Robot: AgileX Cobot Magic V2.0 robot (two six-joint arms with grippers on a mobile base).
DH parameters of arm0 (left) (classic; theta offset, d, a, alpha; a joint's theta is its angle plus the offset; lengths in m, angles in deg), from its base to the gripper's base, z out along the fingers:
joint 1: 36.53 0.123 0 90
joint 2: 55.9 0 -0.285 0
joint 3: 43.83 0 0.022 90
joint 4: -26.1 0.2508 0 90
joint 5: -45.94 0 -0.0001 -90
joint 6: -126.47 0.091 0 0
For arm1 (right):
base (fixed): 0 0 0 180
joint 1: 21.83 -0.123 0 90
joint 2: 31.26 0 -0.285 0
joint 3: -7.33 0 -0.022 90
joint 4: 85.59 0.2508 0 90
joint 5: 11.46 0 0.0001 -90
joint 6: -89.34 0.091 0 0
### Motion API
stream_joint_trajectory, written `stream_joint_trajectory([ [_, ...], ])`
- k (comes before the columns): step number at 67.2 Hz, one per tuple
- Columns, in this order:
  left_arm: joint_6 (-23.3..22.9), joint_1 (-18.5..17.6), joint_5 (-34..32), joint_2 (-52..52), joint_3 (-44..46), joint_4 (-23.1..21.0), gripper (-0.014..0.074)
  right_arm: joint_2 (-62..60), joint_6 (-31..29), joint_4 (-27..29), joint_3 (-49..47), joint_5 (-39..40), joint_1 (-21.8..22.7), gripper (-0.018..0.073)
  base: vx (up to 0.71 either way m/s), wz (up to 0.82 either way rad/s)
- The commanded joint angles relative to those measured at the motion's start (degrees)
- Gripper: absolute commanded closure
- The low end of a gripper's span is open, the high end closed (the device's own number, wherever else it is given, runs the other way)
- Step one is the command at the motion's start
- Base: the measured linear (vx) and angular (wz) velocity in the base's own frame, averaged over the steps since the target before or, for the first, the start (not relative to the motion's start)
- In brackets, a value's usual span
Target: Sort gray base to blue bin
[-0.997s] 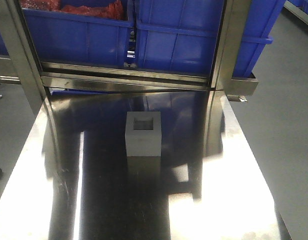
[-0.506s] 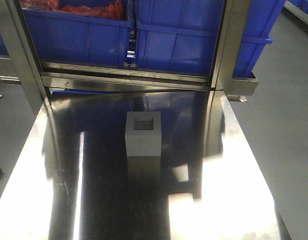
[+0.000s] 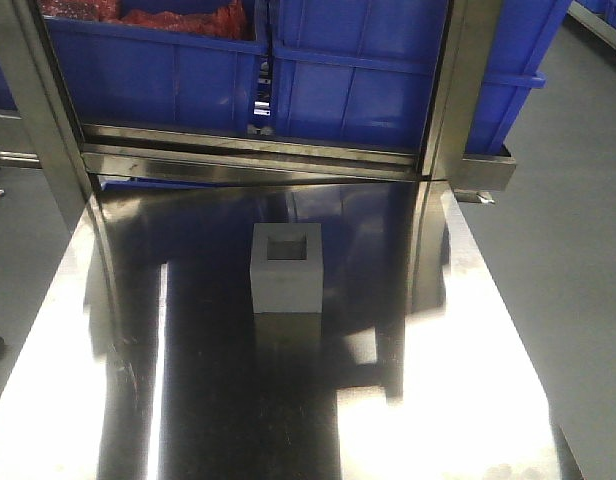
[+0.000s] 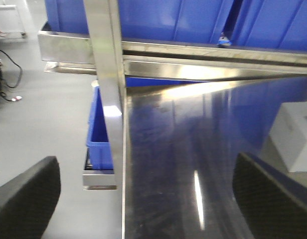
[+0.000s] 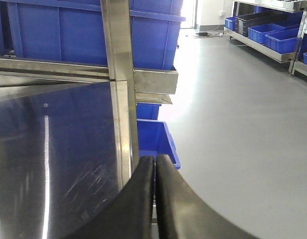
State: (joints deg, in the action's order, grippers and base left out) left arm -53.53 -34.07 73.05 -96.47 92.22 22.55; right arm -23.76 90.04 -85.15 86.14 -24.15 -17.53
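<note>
One gray base [image 3: 285, 268] well inside table [image 3: 188, 400] edges

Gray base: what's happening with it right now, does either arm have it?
Neither arm has it. The gray base sits alone on the steel table, recess facing up, untouched. The left gripper is open near the table's left edge, with the base off to its right. The right gripper is shut and empty by the table's right edge. The blue bins sit on the rack behind the table.
</note>
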Motion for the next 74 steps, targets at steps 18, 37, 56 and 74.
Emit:
stream_joint_trajectory([
  [18, 27.7, -1.0, 2.0, -16.1, 13.3, -28.4, 0.0024, 1.1, -0.7, -0.4, 0.1, 4.3, 0.3, 0.0564, 0.00, 0.00],
  [37, 33.7, -11.6, 1.3, -35.7, 26.2, -32.8, 0.0024, 1.1, -0.7, -0.4, 0.1, 4.3, 0.3, 0.0564, 0.00, 0.00],
  [56, 23.7, -22.5, -2.6, -53.4, 37.6, -23.3, 0.0024, 1.1, -0.7, -0.4, 0.1, 4.3, 0.3, 0.0564, 0.00, 0.00],
  [74, 6.4, -25.1, 4.2, -65.8, 49.2, -14.6, 0.0020, 1.1, -0.7, -0.4, 0.1, 4.3, 0.3, 0.0564, 0.00, 0.00],
])
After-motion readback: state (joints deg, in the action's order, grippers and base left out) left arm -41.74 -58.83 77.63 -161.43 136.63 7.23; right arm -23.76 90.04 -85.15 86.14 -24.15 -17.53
